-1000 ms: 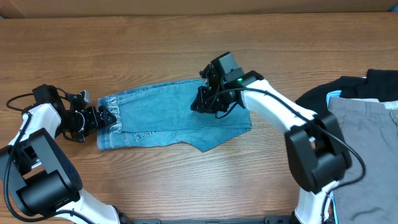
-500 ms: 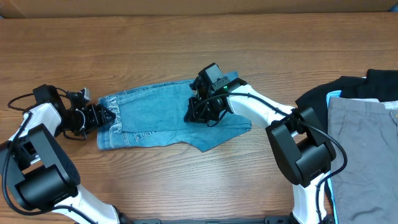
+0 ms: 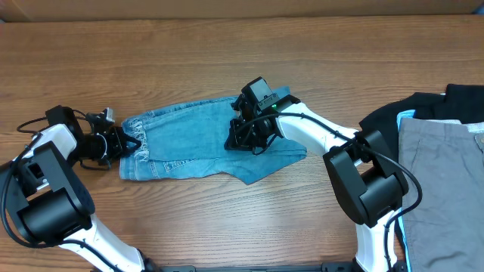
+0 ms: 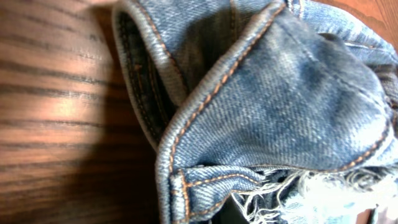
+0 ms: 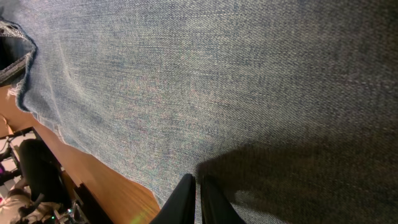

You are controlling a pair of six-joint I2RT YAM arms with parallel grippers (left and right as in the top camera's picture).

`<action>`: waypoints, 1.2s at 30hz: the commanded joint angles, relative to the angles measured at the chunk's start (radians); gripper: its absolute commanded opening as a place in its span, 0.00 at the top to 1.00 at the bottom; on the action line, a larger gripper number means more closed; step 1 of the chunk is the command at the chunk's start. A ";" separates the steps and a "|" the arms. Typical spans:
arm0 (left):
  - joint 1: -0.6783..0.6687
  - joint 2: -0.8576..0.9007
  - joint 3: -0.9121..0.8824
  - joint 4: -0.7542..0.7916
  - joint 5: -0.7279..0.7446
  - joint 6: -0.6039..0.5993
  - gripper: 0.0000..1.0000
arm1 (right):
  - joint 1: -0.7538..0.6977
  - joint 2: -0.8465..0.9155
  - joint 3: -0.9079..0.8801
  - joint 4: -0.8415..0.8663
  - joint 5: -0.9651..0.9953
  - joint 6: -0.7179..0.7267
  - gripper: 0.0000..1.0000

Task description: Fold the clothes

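Observation:
The light-blue jeans [image 3: 189,140] lie folded into a short bundle in the middle of the wooden table. My left gripper [image 3: 127,143] sits at their left end, shut on the frayed hem. In the left wrist view that hem [image 4: 280,112] fills the frame, with white threads spilling round my left gripper [image 4: 249,208]. My right gripper [image 3: 243,140] rests on the right half of the jeans. In the right wrist view its jaws are together, tips at the denim [image 5: 217,81], and I see no fold pinched in my right gripper [image 5: 198,186].
A pile of grey trousers [image 3: 442,174] on a black garment [image 3: 454,102] lies at the table's right edge. Bare wood [image 3: 227,60] stretches behind the jeans and in front of them.
The left gripper has closed on the hem at the jeans' left end. The right gripper moved left and nearer over the denim, then stayed still.

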 commanded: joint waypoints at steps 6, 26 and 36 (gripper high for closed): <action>0.023 0.050 0.106 -0.254 -0.239 -0.009 0.96 | -0.005 0.003 0.002 -0.007 -0.037 -0.027 0.93; -0.049 -0.173 0.863 -0.887 -0.557 -0.139 0.96 | -0.130 -0.342 0.003 -0.055 -0.044 -0.021 0.93; -0.322 -0.139 0.855 -0.866 -0.568 -0.269 0.96 | -0.338 -0.406 0.003 -0.189 -0.044 -0.023 0.94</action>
